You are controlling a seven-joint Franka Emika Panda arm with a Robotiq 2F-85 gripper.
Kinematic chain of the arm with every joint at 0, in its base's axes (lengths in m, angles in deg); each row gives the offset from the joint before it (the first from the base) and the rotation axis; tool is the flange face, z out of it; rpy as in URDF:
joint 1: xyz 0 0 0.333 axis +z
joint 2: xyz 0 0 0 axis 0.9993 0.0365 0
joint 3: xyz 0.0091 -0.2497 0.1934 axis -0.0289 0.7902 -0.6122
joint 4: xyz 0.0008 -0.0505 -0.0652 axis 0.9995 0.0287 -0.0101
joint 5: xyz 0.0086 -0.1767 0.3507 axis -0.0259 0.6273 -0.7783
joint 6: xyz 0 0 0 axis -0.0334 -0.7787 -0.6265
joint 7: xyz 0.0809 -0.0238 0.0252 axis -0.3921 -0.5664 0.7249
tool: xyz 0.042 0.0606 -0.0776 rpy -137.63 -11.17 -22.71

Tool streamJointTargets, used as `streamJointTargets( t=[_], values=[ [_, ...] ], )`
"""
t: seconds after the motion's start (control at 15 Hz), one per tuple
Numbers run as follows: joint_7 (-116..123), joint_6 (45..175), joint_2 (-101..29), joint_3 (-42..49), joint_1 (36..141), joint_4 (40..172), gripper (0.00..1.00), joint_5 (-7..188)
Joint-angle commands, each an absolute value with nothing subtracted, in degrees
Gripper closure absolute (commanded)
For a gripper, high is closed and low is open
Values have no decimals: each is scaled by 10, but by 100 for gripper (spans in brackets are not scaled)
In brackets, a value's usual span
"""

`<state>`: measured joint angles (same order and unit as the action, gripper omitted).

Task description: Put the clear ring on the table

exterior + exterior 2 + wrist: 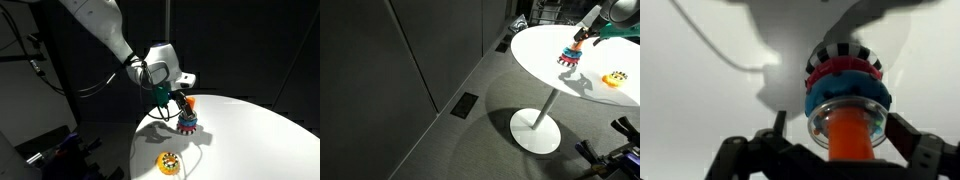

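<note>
In the wrist view the clear ring (pixel 820 126) sits round the orange post (pixel 848 142) of a stacking toy, on top of a blue ring (pixel 845 95) and a red ring (pixel 838 72). My gripper (pixel 840 128) is open, with one finger on each side of the clear ring. The right finger is almost at the rim and the left finger stands a little off it. The toy (pixel 187 122) stands on the white round table (pixel 250 130); it also shows in an exterior view (pixel 569 57). In both exterior views the gripper (pixel 180 103) (pixel 582 35) hangs just above the toy. The clear ring shows faintly in the first of them.
A yellow ring with dark dots (pixel 169 163) lies flat on the table near its edge, apart from the toy, and also shows in an exterior view (pixel 616 78). The table stands on a single white pedestal foot (pixel 536 130). Dark walls and equipment surround it.
</note>
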<state>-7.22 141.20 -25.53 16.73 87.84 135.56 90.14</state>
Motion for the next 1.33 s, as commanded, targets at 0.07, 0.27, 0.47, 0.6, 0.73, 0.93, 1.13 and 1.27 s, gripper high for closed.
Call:
streamJointTargets(
  t=[0.07, 0.27, 0.47, 0.6, 0.73, 0.93, 1.13, 1.27],
  values=[
    [-97, 1461, -252, 196, 908, 1376, 0, 912],
    [-98, 1488, -243, 206, 922, 1383, 0, 904],
    [-94, 1506, -233, 208, 927, 1384, 0, 894],
    [-92, 1515, -224, 206, 929, 1379, 0, 887],
    [-93, 1520, -216, 208, 933, 1373, 0, 880],
    [-93, 1520, -204, 209, 939, 1360, 0, 866],
    [-95, 1519, -194, 211, 944, 1346, 0, 856],
    [-95, 1518, -186, 214, 947, 1336, 0, 852]
  ],
)
